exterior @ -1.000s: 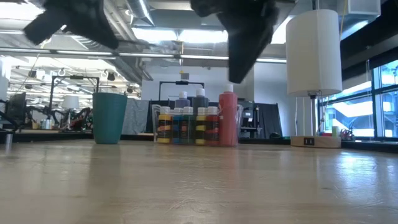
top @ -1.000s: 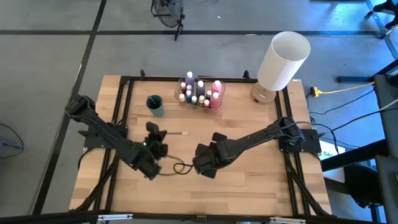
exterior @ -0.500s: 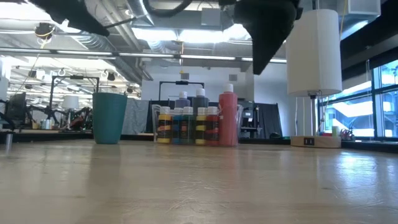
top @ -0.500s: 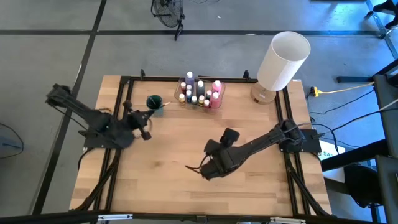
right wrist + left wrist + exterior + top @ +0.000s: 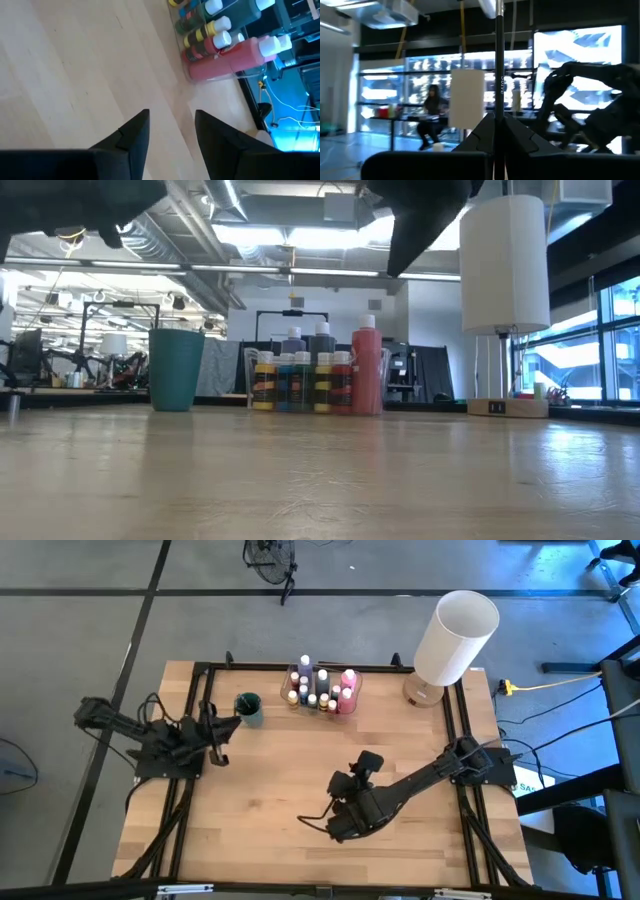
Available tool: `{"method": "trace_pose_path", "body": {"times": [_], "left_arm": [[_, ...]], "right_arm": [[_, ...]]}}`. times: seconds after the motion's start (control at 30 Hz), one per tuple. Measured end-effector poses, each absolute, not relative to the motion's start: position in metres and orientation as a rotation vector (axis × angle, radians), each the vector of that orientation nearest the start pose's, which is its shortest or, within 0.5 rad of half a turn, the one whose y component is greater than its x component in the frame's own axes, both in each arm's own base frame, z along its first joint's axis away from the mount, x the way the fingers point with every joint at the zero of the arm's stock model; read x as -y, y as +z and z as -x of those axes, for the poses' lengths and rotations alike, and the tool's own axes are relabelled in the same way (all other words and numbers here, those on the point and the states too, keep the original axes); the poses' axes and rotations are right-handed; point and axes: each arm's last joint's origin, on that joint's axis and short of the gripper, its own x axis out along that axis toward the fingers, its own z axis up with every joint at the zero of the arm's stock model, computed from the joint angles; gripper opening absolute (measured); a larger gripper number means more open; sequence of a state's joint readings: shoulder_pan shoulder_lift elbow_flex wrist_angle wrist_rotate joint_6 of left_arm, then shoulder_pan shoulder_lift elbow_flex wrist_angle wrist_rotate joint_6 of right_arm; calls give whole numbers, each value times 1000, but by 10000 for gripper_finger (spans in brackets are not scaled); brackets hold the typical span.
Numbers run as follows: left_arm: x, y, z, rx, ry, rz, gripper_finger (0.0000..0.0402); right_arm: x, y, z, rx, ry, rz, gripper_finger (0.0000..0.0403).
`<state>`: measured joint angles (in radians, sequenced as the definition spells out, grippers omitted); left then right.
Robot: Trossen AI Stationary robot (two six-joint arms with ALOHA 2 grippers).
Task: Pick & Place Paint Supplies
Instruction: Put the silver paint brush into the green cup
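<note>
left hand (image 5: 222, 726) sits at the tabletop's (image 5: 270, 840) left edge, just beside the teal cup (image 5: 249, 708), fingers pressed together on a thin dark paintbrush (image 5: 498, 60) that stands straight up between them in the left wrist view. right hand (image 5: 171, 131) hangs above the middle of the tabletop with fingers spread and nothing between them, bare wood below.

paint bottles (image 5: 322, 690) stand packed upright in the clear container (image 5: 197, 75) at the far middle of the tabletop, tall red bottle (image 5: 367, 370) at one end. white cylinder (image 5: 455, 637) stands far right, well apart from both hands.

risks, as a guess: brush is pinched on a thin handle, so it could twist or slip if the left arm swings fast toward the cup. a low approach could catch the cup rim and tip it. the right arm's cable loop (image 5: 318, 821) trails near the tabletop and could snag. reaching into the crowded container with spread fingers could knock neighbouring bottles over.
</note>
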<state>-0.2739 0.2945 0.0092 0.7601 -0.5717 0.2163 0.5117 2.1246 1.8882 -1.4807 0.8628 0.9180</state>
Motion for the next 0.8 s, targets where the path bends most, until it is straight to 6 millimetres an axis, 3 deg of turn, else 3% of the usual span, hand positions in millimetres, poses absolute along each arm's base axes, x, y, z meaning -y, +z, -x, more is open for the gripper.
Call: {"method": "trace_pose_path", "body": {"times": [0.2, 0.37, 0.6, 0.8], "left_arm": [[10, 211, -105, 439, 193, 6, 11], [10, 212, -105, 460, 99, 11, 11], [11, 214, -105, 480, 51, 15, 12], [12, 214, -104, 489, 26, 10, 12]], "right_arm": [[-178, 245, -366, -883, -800, 306, 160], [-184, 245, -377, -854, -710, 336, 160], [-182, 251, -391, -772, -696, 563, 160], [-185, 261, -411, -580, -755, 493, 160]]}}
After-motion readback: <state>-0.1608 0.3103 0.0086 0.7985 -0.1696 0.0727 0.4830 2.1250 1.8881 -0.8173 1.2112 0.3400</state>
